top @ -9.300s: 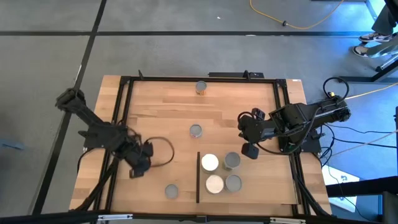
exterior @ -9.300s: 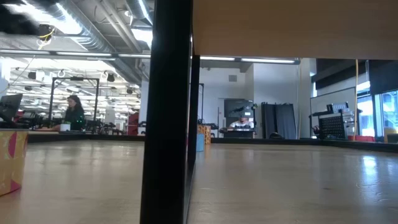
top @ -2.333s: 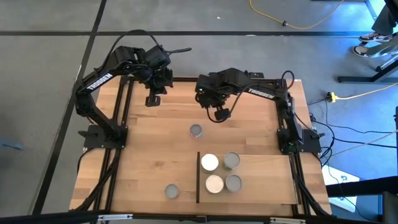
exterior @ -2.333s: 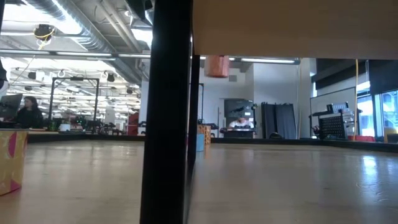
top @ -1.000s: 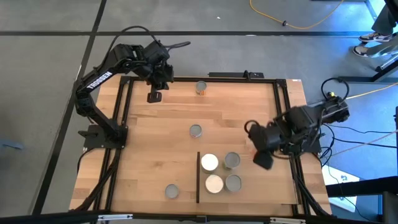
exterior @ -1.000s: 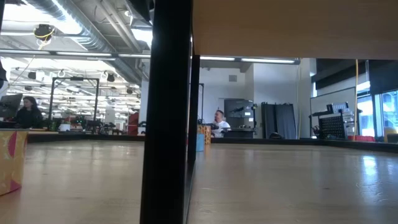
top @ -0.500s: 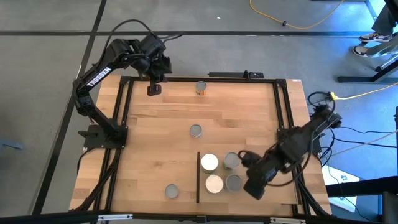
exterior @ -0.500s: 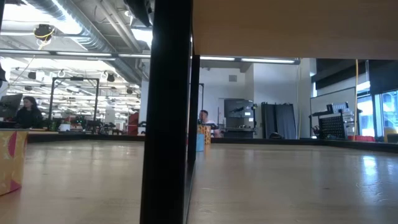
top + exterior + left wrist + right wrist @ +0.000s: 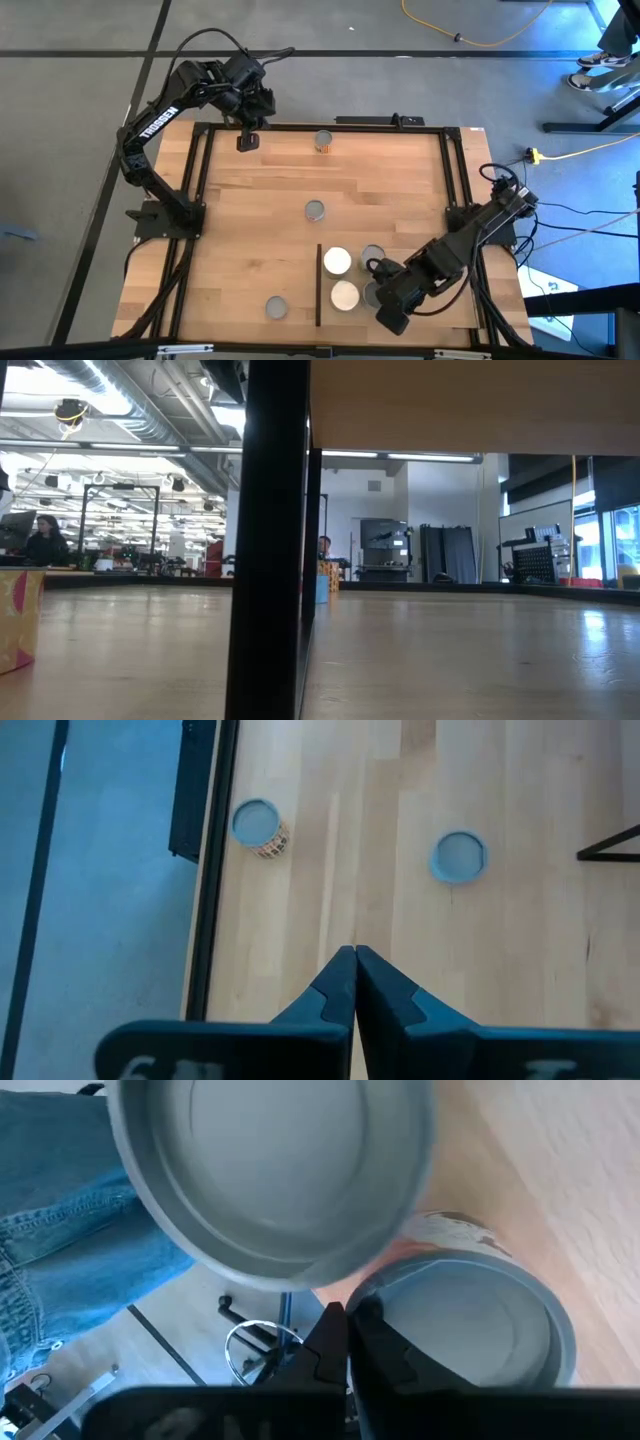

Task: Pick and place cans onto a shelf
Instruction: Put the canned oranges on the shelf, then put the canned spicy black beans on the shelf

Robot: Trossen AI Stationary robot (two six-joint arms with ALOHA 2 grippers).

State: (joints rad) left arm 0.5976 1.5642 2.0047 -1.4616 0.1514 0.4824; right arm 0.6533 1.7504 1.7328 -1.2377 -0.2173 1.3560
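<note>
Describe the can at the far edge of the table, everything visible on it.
The far-edge can is a short metal cylinder with a round silver-grey top and an orange-tan patterned label on its side, best seen in the left wrist view. It stands upright on the wooden tabletop, just inside the black frame, apart from every other can. Nothing touches it; the shut left pincer hangs off to one side.

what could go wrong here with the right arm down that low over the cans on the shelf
1. The right gripper, shut on the rim of a can, sits right against the grey-topped cans on the shelf; a sweep could knock one over or into the white-topped cans.
2. Opening the fingers too high could let the held can fall.
</note>
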